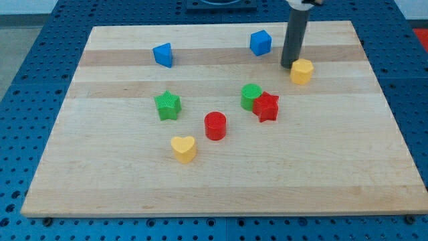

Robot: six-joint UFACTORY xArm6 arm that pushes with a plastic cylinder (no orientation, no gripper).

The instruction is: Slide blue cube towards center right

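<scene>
The blue cube (261,42) sits near the view's top, right of centre. My tip (289,65) rests on the board just right of and below the cube, a short gap away. The tip is right beside the yellow block (301,70), at its upper left. A second blue block, wedge-shaped (163,54), lies at the view's upper left.
A green cylinder (251,96) touches a red star (266,106) near the board's centre. A red cylinder (215,125), a yellow heart (183,148) and a green star (167,105) lie lower left of centre. The wooden board (348,167) sits on a blue perforated table.
</scene>
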